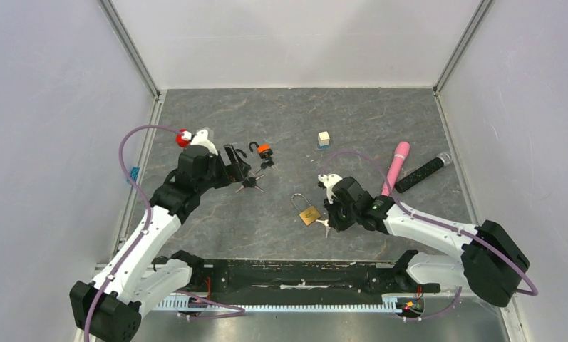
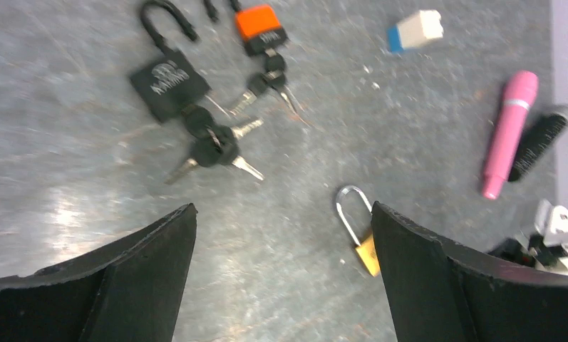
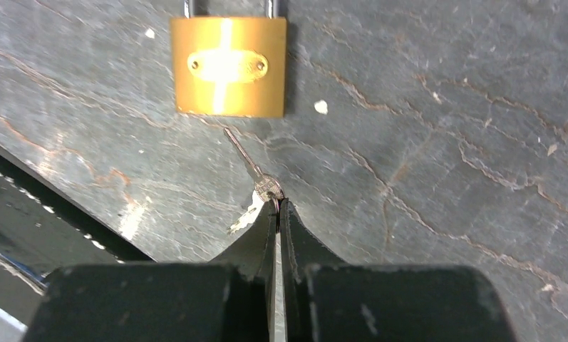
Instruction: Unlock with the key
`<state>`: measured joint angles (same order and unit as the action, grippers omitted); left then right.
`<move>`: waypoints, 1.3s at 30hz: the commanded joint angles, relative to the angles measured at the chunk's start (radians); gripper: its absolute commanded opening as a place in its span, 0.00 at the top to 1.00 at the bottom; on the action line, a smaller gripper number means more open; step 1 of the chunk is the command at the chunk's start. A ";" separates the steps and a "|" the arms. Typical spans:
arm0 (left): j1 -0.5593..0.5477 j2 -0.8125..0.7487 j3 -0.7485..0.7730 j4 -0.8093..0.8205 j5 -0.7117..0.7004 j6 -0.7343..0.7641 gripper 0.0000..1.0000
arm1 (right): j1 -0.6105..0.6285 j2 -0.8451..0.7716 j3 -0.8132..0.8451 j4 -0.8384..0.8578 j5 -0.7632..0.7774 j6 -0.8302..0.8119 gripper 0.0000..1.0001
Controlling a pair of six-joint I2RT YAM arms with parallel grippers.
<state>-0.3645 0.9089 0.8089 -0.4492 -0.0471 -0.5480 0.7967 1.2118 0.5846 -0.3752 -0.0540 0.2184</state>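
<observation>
The brass padlock is lying flat on the dark table, in the upper left part of the right wrist view. Both legs of its shackle are going into the body. A thin key is running from just below the lower edge of the padlock down to the middle of the frame. Its tip is just short of that edge, so it is not sitting inside the keyhole. The right gripper is pinching the head end of this key, with its fingers pressed together and no gap between them. A second pale key is lying just under the fingertips.

In the top view, the left gripper is hovering in the left part of the frame, well apart from the brass padlock. Its fingers are spread wide and are holding nothing. In the upper left of the left wrist view, a black padlock, an orange padlock and a bunch of keys are lying near each other. At the right side, a pink cylinder and a black cylinder are lying just beside each other.
</observation>
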 commanded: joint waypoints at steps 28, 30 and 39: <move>-0.307 0.072 -0.275 0.553 0.213 -0.443 0.06 | -0.008 -0.282 -0.275 0.695 -0.100 0.465 1.00; -0.327 0.087 -0.281 0.578 0.205 -0.459 0.06 | -0.010 -0.297 -0.295 0.747 -0.099 0.502 1.00; -0.411 0.149 -0.277 0.669 0.174 -0.502 0.13 | -0.010 -0.351 -0.344 0.875 -0.067 0.567 1.00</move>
<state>-0.7464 1.0328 0.5278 0.1253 0.1577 -0.9989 0.7891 0.8928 0.2573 0.3828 -0.1547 0.7403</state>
